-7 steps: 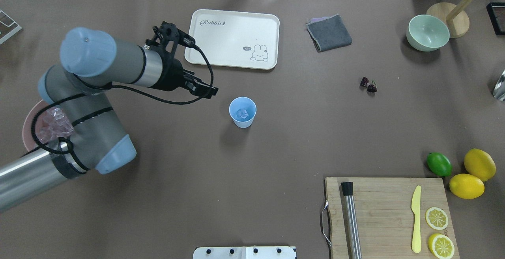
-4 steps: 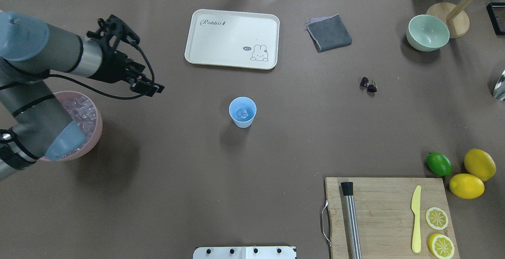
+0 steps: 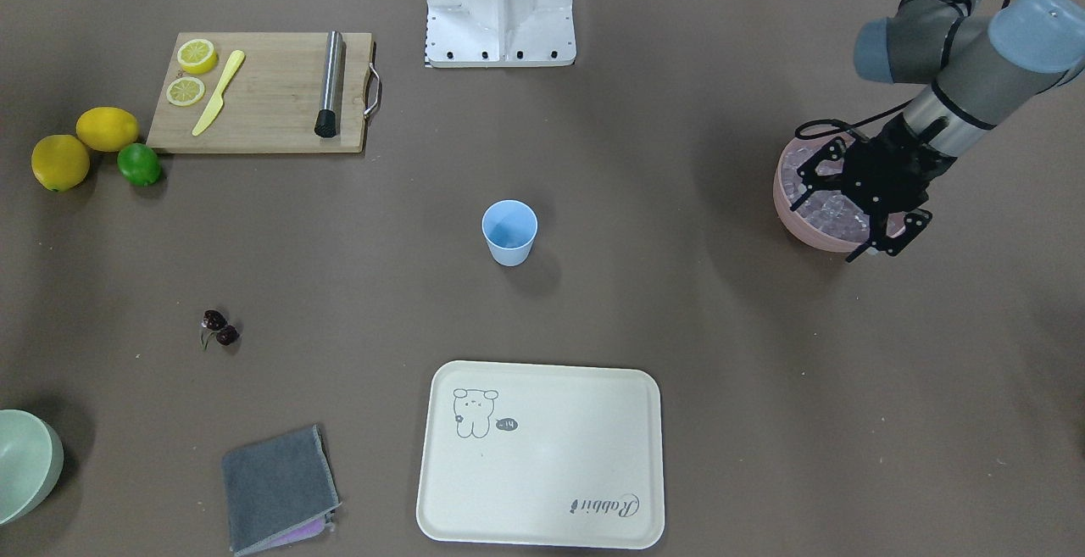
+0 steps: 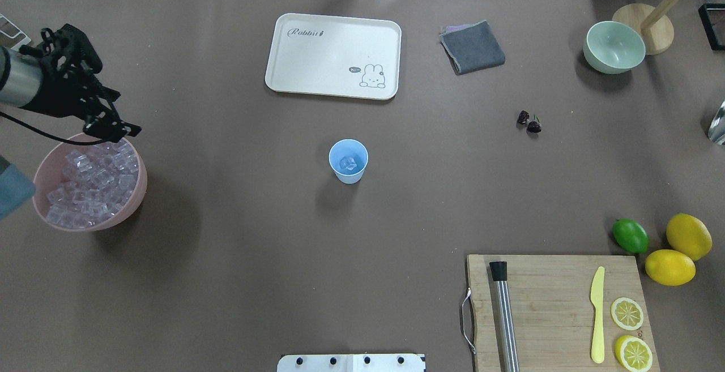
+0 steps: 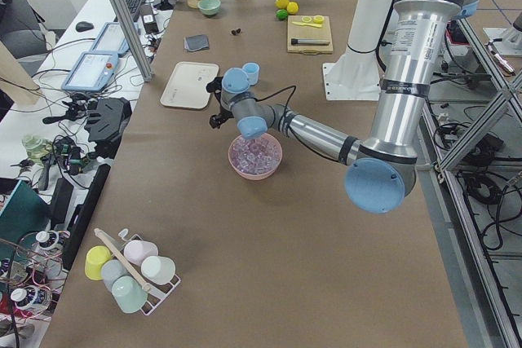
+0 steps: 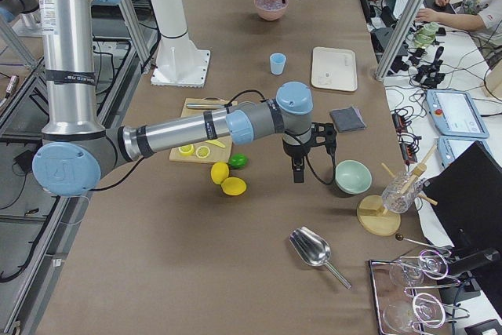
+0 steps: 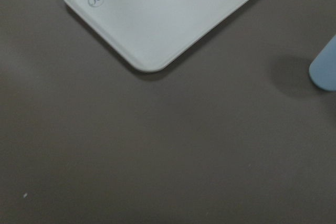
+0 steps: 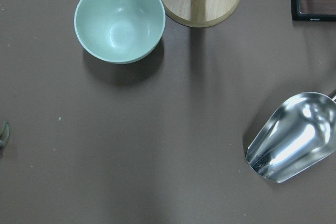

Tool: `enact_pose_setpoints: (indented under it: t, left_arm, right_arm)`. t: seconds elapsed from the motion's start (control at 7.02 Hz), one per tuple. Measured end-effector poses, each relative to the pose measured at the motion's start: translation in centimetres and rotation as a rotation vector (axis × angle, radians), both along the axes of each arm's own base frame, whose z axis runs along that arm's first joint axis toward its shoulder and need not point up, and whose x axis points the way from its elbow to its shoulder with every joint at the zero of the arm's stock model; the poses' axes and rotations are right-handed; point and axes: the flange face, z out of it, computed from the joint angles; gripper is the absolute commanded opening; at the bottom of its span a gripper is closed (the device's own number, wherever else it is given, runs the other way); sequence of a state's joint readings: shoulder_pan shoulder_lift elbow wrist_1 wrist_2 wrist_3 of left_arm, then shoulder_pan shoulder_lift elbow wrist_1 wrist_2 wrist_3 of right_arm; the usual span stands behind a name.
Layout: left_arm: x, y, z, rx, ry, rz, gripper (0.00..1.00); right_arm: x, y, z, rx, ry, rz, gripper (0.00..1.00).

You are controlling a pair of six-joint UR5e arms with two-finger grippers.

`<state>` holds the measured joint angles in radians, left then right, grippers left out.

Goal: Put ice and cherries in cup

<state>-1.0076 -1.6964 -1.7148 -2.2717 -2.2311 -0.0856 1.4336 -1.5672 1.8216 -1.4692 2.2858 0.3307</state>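
Note:
The light blue cup stands upright mid-table with one clear ice cube in it. More ice fills the pink bowl at the left edge. My left gripper hangs open and empty over the bowl's far rim; the front-facing view also shows the left gripper there. The dark cherries lie on the table, far right of the cup. My right gripper shows only in the exterior right view, hovering near the pale green bowl; it is open.
A cream tray lies behind the cup, a grey cloth to its right. The pale green bowl and a wooden stand sit far right. A cutting board, lime, lemons and metal scoop lie on the right.
My left arm has swung left, away from the cup, and its gripper now hangs over the pink bowl's far rim. The cup and the cherries have not moved.

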Motion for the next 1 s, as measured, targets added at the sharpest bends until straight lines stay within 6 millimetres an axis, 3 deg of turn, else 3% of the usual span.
enact_pose_setpoints:
  t: [0.28, 0.57, 0.71, 1.0]
  left_arm:
    - [-5.2, 1.3, 5.3, 0.013, -0.059, 0.015, 0.97]
    - [-7.5, 2.6, 8.3, -0.006, -0.091, 0.015, 0.97]
    - [-7.9, 3.1, 9.2, -0.018, -0.099, 0.015, 0.97]
    - [-8.1, 3.3, 8.7, -0.012, -0.093, 0.015, 0.97]
  right_arm:
    - [-0.3, 0.0, 0.0, 0.000, -0.001, -0.006, 1.00]
    - [-0.5, 0.1, 0.2, -0.003, 0.001, -0.009, 1.00]
    - [-0.5, 0.0, 0.1, -0.002, 0.003, -0.010, 1.00]
    - [-0.5, -0.1, 0.0, 0.002, 0.013, -0.006, 1.00]
